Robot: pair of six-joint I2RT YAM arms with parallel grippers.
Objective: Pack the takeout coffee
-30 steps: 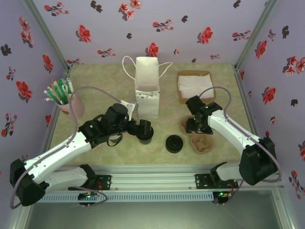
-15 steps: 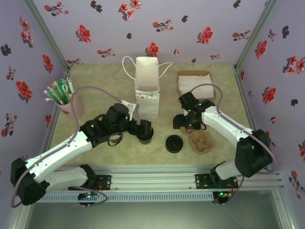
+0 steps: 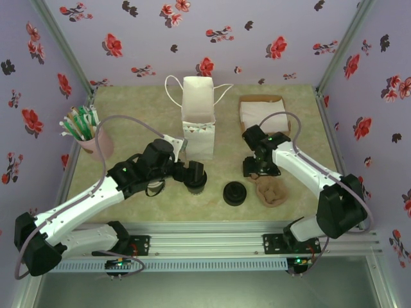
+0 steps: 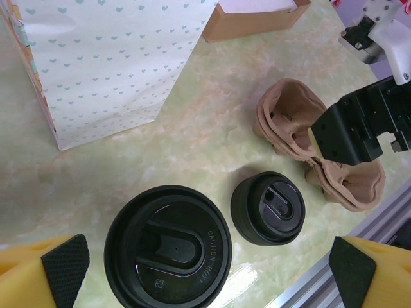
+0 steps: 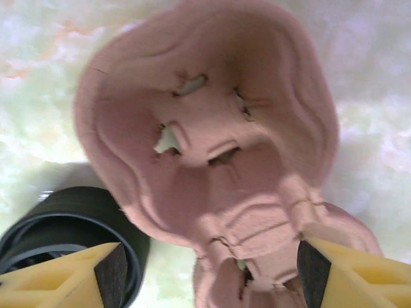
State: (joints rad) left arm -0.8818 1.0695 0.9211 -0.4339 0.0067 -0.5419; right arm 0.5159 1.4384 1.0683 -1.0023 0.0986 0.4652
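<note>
Loose black lids (image 3: 235,193): a short stack near the worktop's (image 3: 141,102) near edge, about midway along it, between the coffee and the tray.
Pulp cup tray (image 3: 271,190): tan moulded fibre, just right of the lids, near the near edge.
Takeout coffee (image 4: 168,247): stands upright left of the lids, near the near edge and a little left of its middle, just in front of the bag. From above it is a round black lid with a raised oval centre, a small sip hole and "CAUTION HOT" embossed on it. The lid hides most of the wall, which reads as light in the top view.
Left gripper (image 4: 209,266): claw wide, yellow fingers (image 4: 38,269) with black pads on either side of the coffee. The left pad is just beside the lid's rim and the right one well apart from it, neither touching.
Right gripper (image 5: 209,273): claw wide, hanging over the tray's left pocket, holding nothing.
Paper bag (image 3: 198,122): white with small hearts, upright at the worktop's centre, mouth open.
Pink cup (image 3: 96,142): near the left edge, holding green-and-white sticks.
Cardboard box (image 3: 262,114): toward the far right corner, with white napkins inside.
</note>
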